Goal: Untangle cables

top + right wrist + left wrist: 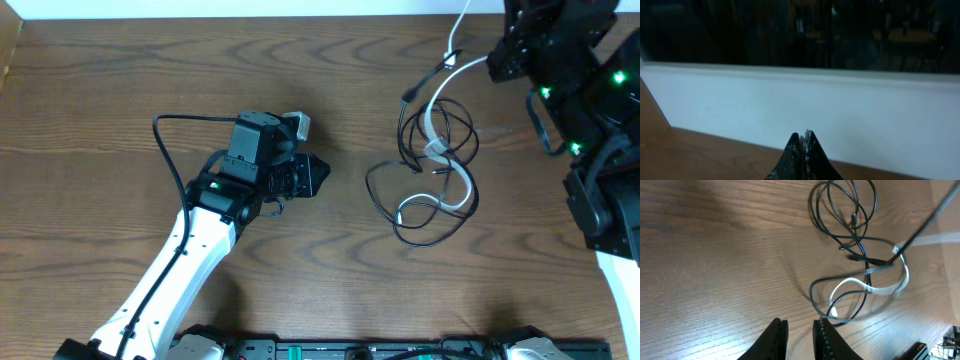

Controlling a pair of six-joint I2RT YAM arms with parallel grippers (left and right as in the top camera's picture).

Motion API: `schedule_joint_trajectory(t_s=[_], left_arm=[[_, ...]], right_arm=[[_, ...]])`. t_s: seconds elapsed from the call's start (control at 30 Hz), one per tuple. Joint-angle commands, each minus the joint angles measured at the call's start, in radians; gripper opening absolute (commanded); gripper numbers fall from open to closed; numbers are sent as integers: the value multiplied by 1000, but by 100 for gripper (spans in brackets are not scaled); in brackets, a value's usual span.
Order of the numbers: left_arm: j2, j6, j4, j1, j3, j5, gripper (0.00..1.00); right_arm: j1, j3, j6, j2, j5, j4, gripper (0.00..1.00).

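The cables lie tangled on the wooden table right of centre: thin black loops (pixel 377 196) and a white cable (pixel 467 192) threaded through them. From the tangle the white cable rises to my right gripper (pixel 494 63), and another white strand runs off the top edge. In the right wrist view the right gripper (pixel 801 134) is shut with a pale sliver pinched between its tips. My left gripper (pixel 322 175) sits left of the tangle, apart from it. In the left wrist view the left gripper (pixel 800 322) stands slightly open with nothing in it, and the black loops (pixel 816 215) and white cable (pixel 850 282) lie just beyond.
A thick black cord (pixel 170 150) loops off the left arm over the table. The right arm's dark body (pixel 590 110) fills the right side. A white wall (pixel 815 105) borders the table's far edge.
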Motion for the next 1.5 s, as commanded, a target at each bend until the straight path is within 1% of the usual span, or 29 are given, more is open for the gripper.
schedule_joint_trajectory(t_s=[0.0, 0.17, 0.27, 0.33, 0.43, 0.5, 0.57, 0.6, 0.67, 0.77, 0.8, 0.83, 0.87, 0.9, 0.97, 1.03, 1.07, 1.13, 1.17, 1.23, 1.27, 1.37, 1.4, 1.47], left_arm=[[8, 13, -2, 2, 3, -9, 22], [8, 13, -2, 2, 3, -9, 22], [9, 13, -2, 2, 3, -10, 22], [9, 13, -2, 2, 3, -10, 22], [9, 13, -2, 2, 3, -9, 22], [8, 13, -3, 2, 3, -9, 22], [9, 13, -3, 2, 3, -9, 22], [9, 13, -3, 2, 3, -9, 22], [9, 13, -3, 2, 3, -9, 22], [9, 13, -3, 2, 3, -9, 22], [9, 13, -3, 2, 3, -9, 22], [9, 13, -4, 2, 3, -9, 22], [9, 13, -3, 2, 3, -9, 22], [9, 13, -3, 2, 3, -9, 22], [9, 13, -3, 2, 3, -9, 22], [9, 13, -3, 2, 3, -9, 22], [9, 13, -3, 2, 3, -9, 22], [9, 13, -4, 2, 3, -9, 22], [9, 13, -6, 2, 3, -9, 22], [9, 13, -10, 2, 3, -9, 22], [9, 13, -12, 2, 3, -9, 22], [9, 13, -18, 2, 3, -9, 22], [9, 13, -18, 2, 3, -9, 22], [9, 13, -17, 2, 3, -9, 22]], right_arm=[[-2, 15, -10, 7, -10, -43, 1], [-2, 14, -10, 50, -47, -271, 1], [-3, 14, -10, 88, -38, -335, 1], [-3, 14, -14, 106, -113, -319, 1], [-3, 14, -69, 116, -355, -218, 1], [-3, 14, -70, 116, -472, -135, 1], [-3, 14, -69, 116, -496, -100, 1], [-3, 14, -69, 116, -485, -97, 1], [-3, 14, -69, 116, -370, -134, 1], [-3, 13, -67, 123, -61, -264, 1], [-3, 13, -61, 129, -3, -312, 1], [-3, 13, -63, 134, -7, -362, 1], [-3, 13, -80, 140, -54, -411, 1], [-3, 13, -143, 146, -154, -460, 1], [-3, 13, -306, 164, -416, -555, 1], [-3, 13, -362, 180, -534, -600, 1], [-2, 13, -361, 188, -536, -602, 1], [-2, 13, -346, 198, -462, -584, 1], [-2, 13, -303, 203, -402, -568, 1], [-2, 13, -155, 211, -309, -541, 1], [0, 13, -153, 212, -362, -536, 1], [8, 13, -407, 214, -679, -582, 1], [8, 13, -447, 214, -713, -598, 1], [7, 13, -429, 216, -620, -599, 1]])
